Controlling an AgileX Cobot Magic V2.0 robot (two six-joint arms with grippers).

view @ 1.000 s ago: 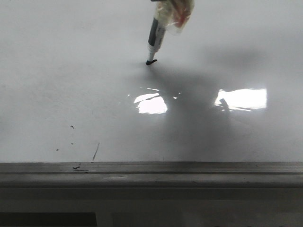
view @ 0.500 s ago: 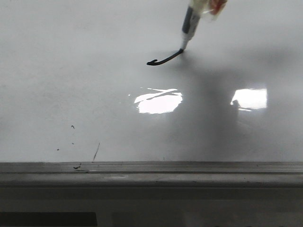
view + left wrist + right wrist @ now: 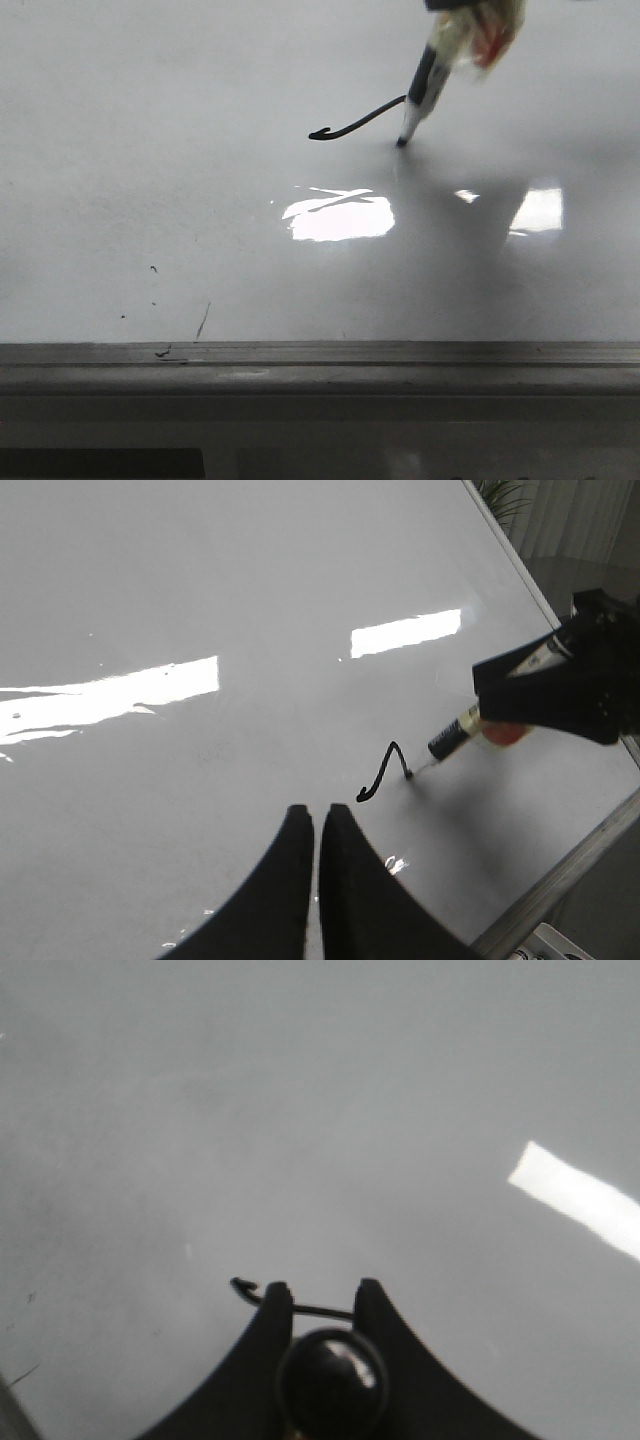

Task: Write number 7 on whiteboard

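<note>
The whiteboard [image 3: 150, 150] fills the front view, glossy and grey-white. On it is the number 7 [image 3: 355, 125], as a hooked slanting top bar with a short piece of stem. A black-and-white marker [image 3: 422, 95] leans over the board, its tip touching the lower end of that stem. My right gripper [image 3: 320, 1295] is shut on the marker, whose round black end [image 3: 330, 1380] sits between the fingers. The left wrist view shows the stroke [image 3: 385, 765] and the right gripper [image 3: 570, 680] beside it. My left gripper [image 3: 315, 815] hovers over the board, shut and holding nothing.
A grey metal ledge [image 3: 320, 380] runs along the board's near edge. Small black specks [image 3: 153, 268] and a short scratch mark [image 3: 203, 322] lie at the front left. Bright light reflections [image 3: 340, 215] sit below the stroke. The board's edge [image 3: 560, 880] is close to my left gripper.
The marker moved right, drawing the hooked top bar, then turned toward the ledge and drew a short bit of stem. The left gripper shows no earlier frame.
</note>
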